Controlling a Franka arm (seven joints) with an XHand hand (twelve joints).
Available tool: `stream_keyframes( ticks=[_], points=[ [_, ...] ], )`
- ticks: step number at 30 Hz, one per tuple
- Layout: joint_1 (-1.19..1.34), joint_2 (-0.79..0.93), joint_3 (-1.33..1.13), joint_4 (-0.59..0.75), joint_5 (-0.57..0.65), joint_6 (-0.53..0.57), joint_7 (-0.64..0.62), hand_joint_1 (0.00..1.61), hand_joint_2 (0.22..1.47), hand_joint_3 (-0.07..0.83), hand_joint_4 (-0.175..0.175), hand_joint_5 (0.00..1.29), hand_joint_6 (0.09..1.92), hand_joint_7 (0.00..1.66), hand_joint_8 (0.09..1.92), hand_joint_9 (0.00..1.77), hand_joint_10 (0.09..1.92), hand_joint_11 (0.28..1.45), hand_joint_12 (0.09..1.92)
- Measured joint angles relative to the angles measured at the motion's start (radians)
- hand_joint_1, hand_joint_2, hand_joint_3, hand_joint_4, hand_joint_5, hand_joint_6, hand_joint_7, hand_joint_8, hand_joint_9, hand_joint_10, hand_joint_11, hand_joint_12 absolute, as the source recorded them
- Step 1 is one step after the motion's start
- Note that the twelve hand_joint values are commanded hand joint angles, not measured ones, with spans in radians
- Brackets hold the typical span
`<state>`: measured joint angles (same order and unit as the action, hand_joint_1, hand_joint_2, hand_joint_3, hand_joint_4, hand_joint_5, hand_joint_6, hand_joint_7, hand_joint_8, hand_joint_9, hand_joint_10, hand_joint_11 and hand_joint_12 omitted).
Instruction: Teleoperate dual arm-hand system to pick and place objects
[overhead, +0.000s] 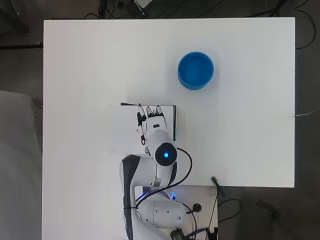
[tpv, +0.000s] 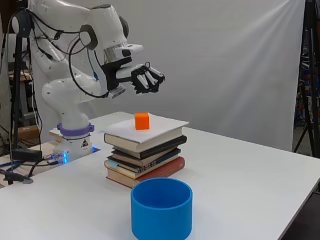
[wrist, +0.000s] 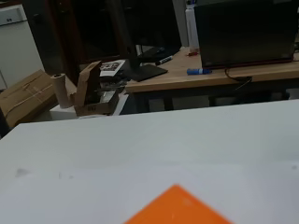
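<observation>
An orange cube (tpv: 142, 120) rests on the white top cover of a stack of books (tpv: 145, 152) near the table's middle. The hand (tpv: 146, 78) hangs well above the cube, its fingers loosely bent and apart, with nothing in them. Seen from overhead, the hand (overhead: 150, 116) and arm cover the cube, and only the book stack's edge (overhead: 174, 122) shows. The wrist view catches one corner of the orange cube (wrist: 176, 208) on the white cover. A blue round bowl (overhead: 196, 70) stands empty beyond the books, and in the side view the blue bowl (tpv: 161, 208) is nearest the camera.
The white table (overhead: 250, 140) spreads wide to the right of the books and around the bowl. The arm's base (tpv: 75, 137) stands just behind the books at the table's edge, with cables beside it.
</observation>
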<state>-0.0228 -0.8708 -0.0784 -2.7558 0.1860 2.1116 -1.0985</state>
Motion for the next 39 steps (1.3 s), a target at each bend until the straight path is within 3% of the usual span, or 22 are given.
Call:
stream_keyframes(
  ticks=[1, 2, 3, 4, 6, 10, 15, 19, 25, 27, 28, 29, 30, 31, 32, 33, 35, 39],
  points=[
    [-0.003, -0.003, 0.011, 0.024, -0.022, -0.002, 0.034, 0.59, 1.15, -0.008, 0.067, 0.55, 0.64, 0.87, 1.1, 1.09, 1.31, 0.78, 1.41],
    [-0.005, 0.0, 0.02, 0.045, -0.044, -0.004, 0.067, 0.42, 1.09, -0.008, 0.049, 0.46, 0.35, 0.67, 0.65, 0.81, 0.83, 0.62, 0.91],
    [-0.007, 0.012, 0.026, 0.066, -0.06, -0.011, 0.094, 0.26, 1.02, -0.008, 0.05, 0.36, 0.18, 0.49, 0.35, 0.6, 0.47, 0.53, 0.52],
    [-0.007, 0.03, 0.029, 0.089, -0.07, -0.026, 0.116, 0.17, 0.98, -0.006, 0.059, 0.29, 0.09, 0.39, 0.17, 0.5, 0.25, 0.5, 0.28],
    [-0.008, 0.082, 0.034, 0.134, -0.081, -0.075, 0.14, 0.05, 0.91, -0.015, 0.07, 0.22, 0.09, 0.31, 0.09, 0.43, 0.09, 0.49, 0.09],
    [-0.009, 0.142, 0.059, 0.136, -0.1, -0.112, 0.173, 0.0, 0.85, -0.024, 0.075, 0.19, 0.09, 0.26, 0.09, 0.4, 0.09, 0.49, 0.09],
    [-0.006, 0.056, 0.097, -0.024, -0.125, 0.004, 0.211, 0.0, 0.77, -0.019, 0.078, 0.24, 0.09, 0.3, 0.09, 0.44, 0.09, 0.5, 0.09],
    [0.004, -0.04, 0.113, -0.16, -0.099, 0.1, 0.203, 0.0, 0.82, 0.009, 0.075, 0.26, 0.09, 0.31, 0.09, 0.43, 0.09, 0.5, 0.09],
    [0.012, -0.078, 0.105, -0.233, -0.043, 0.123, 0.149, 0.0, 0.85, 0.014, 0.064, 0.23, 0.09, 0.31, 0.09, 0.43, 0.09, 0.49, 0.09],
    [0.013, -0.076, 0.107, -0.262, -0.031, 0.127, 0.155, 0.07, 0.9, 0.018, 0.072, 0.29, 0.09, 0.38, 0.09, 0.47, 0.09, 0.51, 0.09],
    [0.013, -0.08, 0.108, -0.272, -0.024, 0.121, 0.162, 0.37, 1.03, -0.002, 0.11, 0.46, 0.48, 0.6, 0.11, 0.67, 0.09, 0.62, 0.09],
    [0.013, -0.088, 0.108, -0.276, -0.021, 0.108, 0.166, 0.71, 1.12, -0.023, 0.06, 0.65, 0.75, 0.71, 0.61, 0.79, 0.53, 0.72, 0.22],
    [0.009, -0.099, 0.11, -0.278, -0.02, 0.095, 0.163, 0.87, 1.14, -0.021, 0.094, 0.78, 0.91, 0.78, 1.06, 0.89, 1.06, 0.74, 0.7],
    [-0.002, -0.111, 0.118, -0.281, -0.014, 0.086, 0.145, 0.93, 1.15, -0.013, 0.129, 0.84, 1.0, 0.82, 1.34, 0.96, 1.42, 0.72, 1.1],
    [-0.022, -0.12, 0.134, -0.284, -0.001, 0.082, 0.113, 0.96, 1.16, -0.005, 0.151, 0.86, 1.07, 0.84, 1.51, 1.0, 1.64, 0.7, 1.36],
    [-0.05, -0.126, 0.153, -0.286, 0.019, 0.083, 0.07, 0.96, 1.16, -0.002, 0.164, 0.87, 1.11, 0.86, 1.59, 1.04, 1.75, 0.71, 1.53],
    [-0.123, -0.136, 0.196, -0.278, 0.061, 0.084, -0.036, 0.95, 1.18, 0.001, 0.173, 0.84, 1.18, 0.91, 1.68, 1.16, 1.85, 0.8, 1.69],
    [-0.215, -0.102, 0.196, -0.169, 0.069, 0.016, -0.151, 0.94, 1.2, 0.001, 0.175, 0.81, 1.23, 1.01, 1.74, 1.3, 1.88, 0.95, 1.77]
  ],
)
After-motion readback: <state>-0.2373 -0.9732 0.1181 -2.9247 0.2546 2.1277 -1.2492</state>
